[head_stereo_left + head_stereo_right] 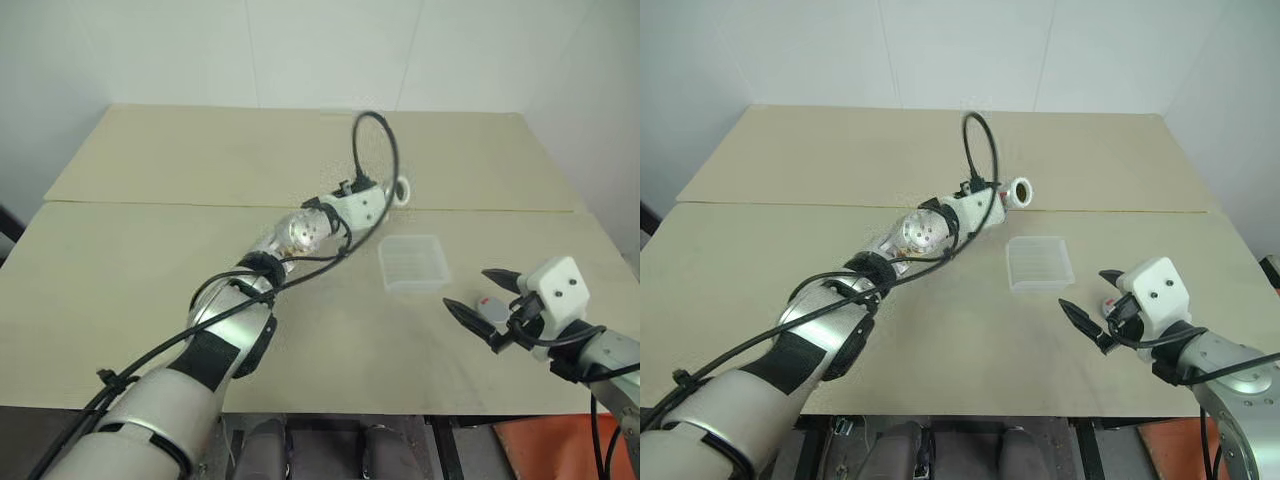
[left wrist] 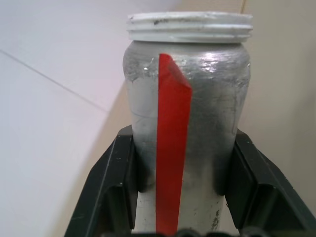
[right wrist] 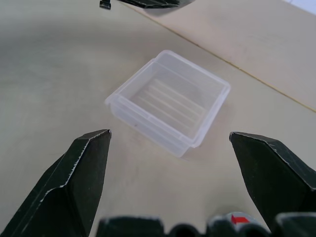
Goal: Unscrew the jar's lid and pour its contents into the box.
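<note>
A pale wooden table (image 1: 150, 270) stands against a plain white wall (image 1: 300, 50).

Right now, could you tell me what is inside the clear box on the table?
The box looks empty; only its ribbed floor shows. No dark pieces are visible inside.

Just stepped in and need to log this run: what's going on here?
The robot is partway through emptying a jar into a box. Its left hand is shut on the jar, lid already off, held out level above the table just beyond the clear box, which looks empty. The right hand hangs open near the table's front edge, holding nothing, with the lid lying on the table just under it. No pouring shows.
</note>
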Motion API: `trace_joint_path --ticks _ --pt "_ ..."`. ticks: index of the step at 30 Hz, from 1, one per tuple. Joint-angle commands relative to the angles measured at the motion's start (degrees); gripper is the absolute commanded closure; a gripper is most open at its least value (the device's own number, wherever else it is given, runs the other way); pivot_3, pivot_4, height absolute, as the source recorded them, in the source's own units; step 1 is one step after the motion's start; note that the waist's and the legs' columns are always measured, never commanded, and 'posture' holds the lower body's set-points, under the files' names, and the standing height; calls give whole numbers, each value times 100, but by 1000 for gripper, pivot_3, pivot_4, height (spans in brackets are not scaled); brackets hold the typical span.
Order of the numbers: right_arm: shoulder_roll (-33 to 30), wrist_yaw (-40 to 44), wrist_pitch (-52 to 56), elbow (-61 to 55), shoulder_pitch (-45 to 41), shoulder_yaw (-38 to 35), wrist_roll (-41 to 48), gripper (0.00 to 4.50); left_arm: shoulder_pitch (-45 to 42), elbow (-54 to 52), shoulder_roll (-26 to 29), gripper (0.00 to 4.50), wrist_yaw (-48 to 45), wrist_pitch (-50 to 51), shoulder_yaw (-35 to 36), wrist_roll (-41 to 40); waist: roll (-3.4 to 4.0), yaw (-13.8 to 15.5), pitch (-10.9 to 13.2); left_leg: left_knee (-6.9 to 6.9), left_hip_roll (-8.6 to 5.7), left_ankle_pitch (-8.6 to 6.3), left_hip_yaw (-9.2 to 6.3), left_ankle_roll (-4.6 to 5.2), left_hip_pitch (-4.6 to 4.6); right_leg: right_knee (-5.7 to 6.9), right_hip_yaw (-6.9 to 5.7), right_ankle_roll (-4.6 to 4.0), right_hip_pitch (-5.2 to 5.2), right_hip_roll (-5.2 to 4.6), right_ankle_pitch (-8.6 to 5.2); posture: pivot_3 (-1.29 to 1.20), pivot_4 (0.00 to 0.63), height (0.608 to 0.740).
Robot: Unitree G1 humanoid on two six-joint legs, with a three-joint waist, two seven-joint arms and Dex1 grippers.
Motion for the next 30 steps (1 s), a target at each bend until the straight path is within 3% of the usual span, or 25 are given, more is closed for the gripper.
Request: trace_joint_path --ticks 1,5,9,18,20,25,27,30 --pt "-18 -49 -176 -35 -39 -82 -86 32 -672 -146 -53 2552 1804 -74 -1301 1453 -2 33 1 3 -2 -1 -1 2 -3 -2 0 2 -1 -2 1 0 150 740" --pt "77 -121 -136 -71 -99 -99 -92 32 -1143 -57 -176 2552 3564 145 -2813 2943 -2 76 1 14 -8 -6 1 11 -9 -12 2 8 3 -7 2 0 150 740" --pt "164 -164 -160 -149 27 -131 -141 32 -1320 73 -364 2552 4357 500 -3712 3754 -3 61 2 14 -6 -6 3 10 -9 -8 4 9 -2 -6 1 0 150 740" --pt "270 -303 -132 -308 150 -184 -131 32 -1409 194 -458 2552 4544 764 -3979 3976 -3 -37 2 14 -4 -5 4 9 -11 -2 7 8 -11 -7 0 0 150 740" --pt "257 -287 -135 -274 144 -194 -125 32 -1414 200 -474 2552 4488 720 -3906 3898 -3 -34 2 15 -5 -5 5 9 -12 -3 7 8 -10 -8 0 0 150 740" --pt "180 -180 -171 -202 188 -278 -135 32 -1226 239 -432 2552 3460 192 -2965 2891 -2 -30 1 16 -5 -6 5 10 -12 -3 7 8 -10 -9 0 0 150 740" --pt "152 -151 -187 -170 199 -290 -159 32 -1041 251 -410 2552 2587 -90 -2270 2147 -1 -36 1 16 -4 -6 6 10 -12 -2 7 8 -10 -9 0 0 150 740" --pt "134 -153 -180 -149 170 -241 -184 32 -608 212 -526 2552 795 -238 -516 310 3 -52 -2 18 -2 -4 8 8 -8 1 8 8 -9 -9 0 0 150 740"
